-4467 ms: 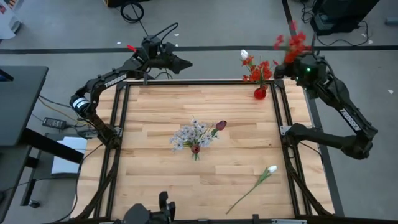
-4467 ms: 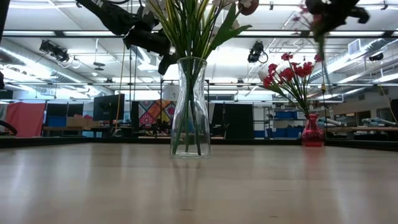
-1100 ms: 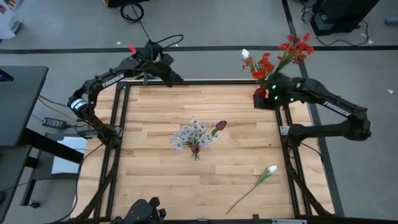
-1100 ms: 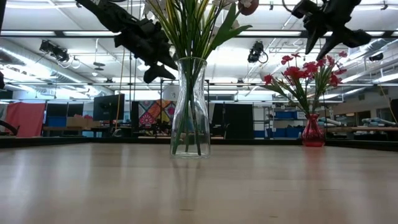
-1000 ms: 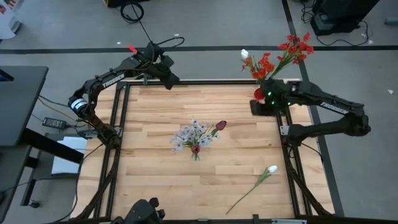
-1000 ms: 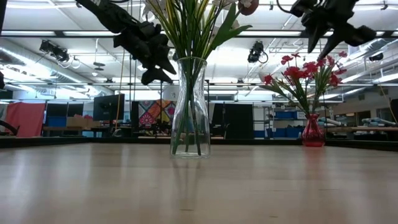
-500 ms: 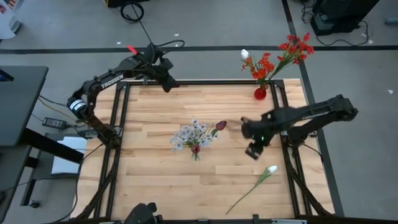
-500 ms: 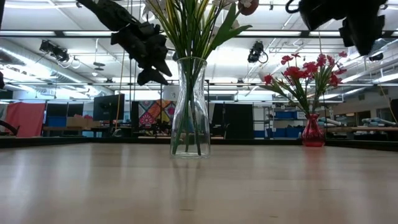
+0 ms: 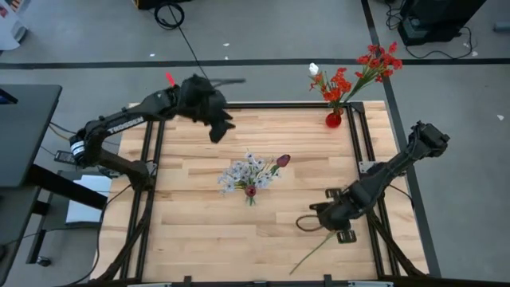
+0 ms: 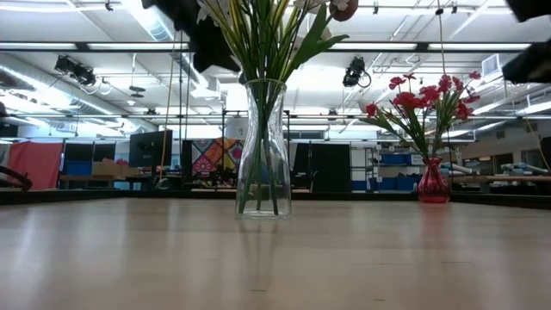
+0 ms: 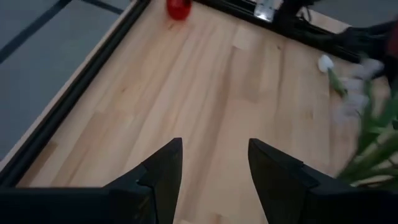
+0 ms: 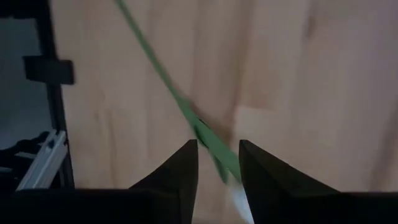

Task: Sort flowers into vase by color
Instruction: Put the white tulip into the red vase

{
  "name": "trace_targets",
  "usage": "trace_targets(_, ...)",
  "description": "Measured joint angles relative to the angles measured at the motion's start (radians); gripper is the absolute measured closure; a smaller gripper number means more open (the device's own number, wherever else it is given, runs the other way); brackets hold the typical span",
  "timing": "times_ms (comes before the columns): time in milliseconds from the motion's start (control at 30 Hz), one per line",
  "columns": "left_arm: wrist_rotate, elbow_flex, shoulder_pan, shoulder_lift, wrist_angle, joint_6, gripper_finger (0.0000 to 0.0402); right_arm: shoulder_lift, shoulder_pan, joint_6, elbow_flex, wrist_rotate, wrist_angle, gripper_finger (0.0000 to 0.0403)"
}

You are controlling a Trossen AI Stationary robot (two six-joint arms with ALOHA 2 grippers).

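My right tool (image 9: 332,227) has left the red vase (image 9: 333,119) at the counter's far corner, where the red flowers (image 9: 376,60) now stand, and swung down over the loose white flower (image 12: 186,111), its fingers astride the stem. My left tool (image 9: 219,127) has moved in over the counter (image 9: 191,231).

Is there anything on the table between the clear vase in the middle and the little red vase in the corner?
No. From above, only bare wood lies between the clear vase and the red vase.

Red flowers (image 9: 351,76) stand in vase; white flower (image 9: 315,246) lies flat.
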Motion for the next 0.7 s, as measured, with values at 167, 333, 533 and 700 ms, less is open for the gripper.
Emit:
trace_targets(167, -0.145, 0.000, -0.175, -0.018, 0.000, -0.060, 0.0214, -0.001, 0.073, 0.030, -0.090, 0.022, 0.135, 0.0284)
trace_targets(333, -0.213, 0.000, -0.317, -0.017, -0.015, -0.111, 0.0214, -0.001, 0.123, 0.030, -0.164, 0.022, 0.216, 0.0284)
trace_targets(533, -0.256, 0.000, -0.440, -0.017, -0.071, -0.183, 0.0214, -0.001, 0.162, 0.003, -0.238, 0.048, 0.354, 0.0284)
trace_targets(700, -0.282, 0.000, -0.506, -0.017, -0.187, -0.209, 0.0214, 0.041, 0.164, -0.073, -0.259, 0.067, 0.417, 0.0284)
